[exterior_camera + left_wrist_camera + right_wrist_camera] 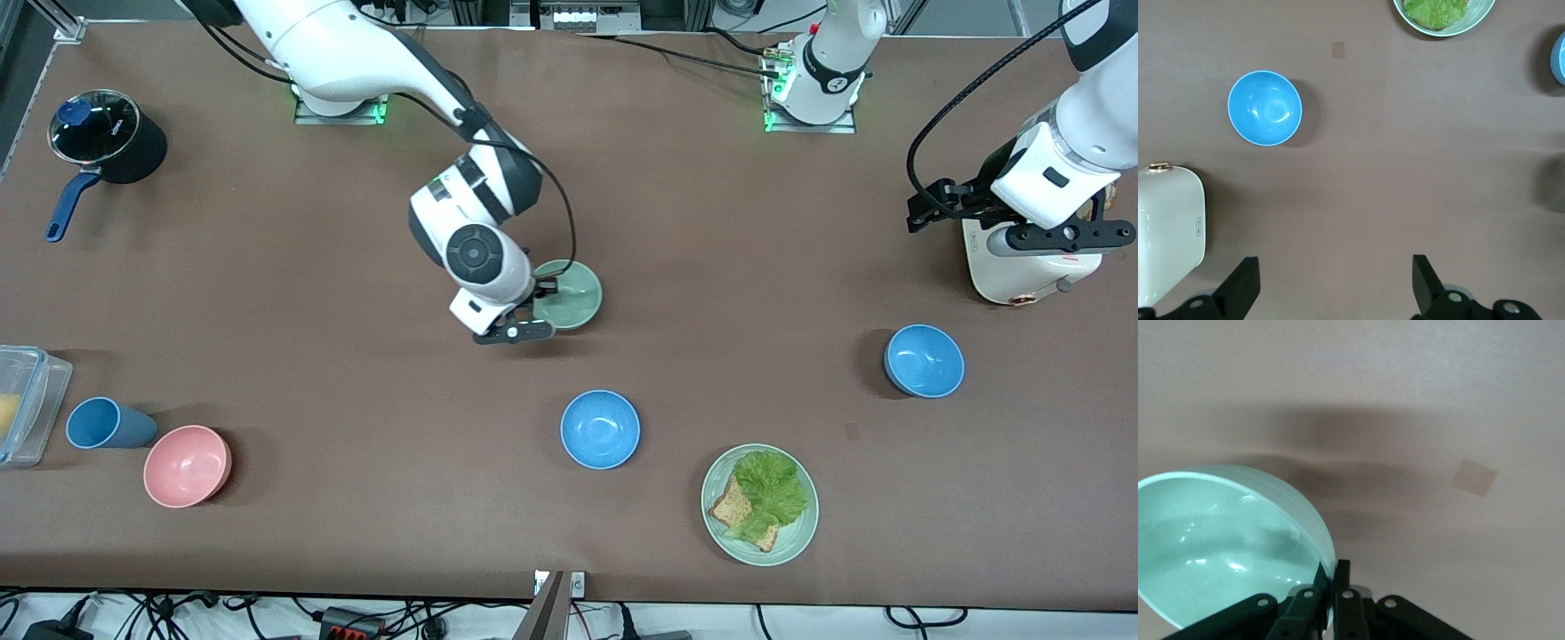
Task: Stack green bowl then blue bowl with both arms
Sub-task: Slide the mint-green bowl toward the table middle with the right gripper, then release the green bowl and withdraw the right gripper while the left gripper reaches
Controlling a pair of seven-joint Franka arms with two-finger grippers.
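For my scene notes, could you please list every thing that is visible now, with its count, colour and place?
green bowl: 1, pale green, mid-table, rim pinched by the right gripper
blue bowl: 2, sky blue, one nearer the front camera than the green bowl, the other toward the left arm's end
plate: 1, pale green, holds lettuce and bread, beside the middle blue bowl
pink bowl: 1, pink, toward the right arm's end
blue cup: 1, blue, lying beside the pink bowl
pot: 1, black, blue handle, glass lid
plastic container: 1, clear, table edge
toaster: 1, cream, under the left gripper
right gripper: shut on the green bowl
left gripper: open, waits over the toaster
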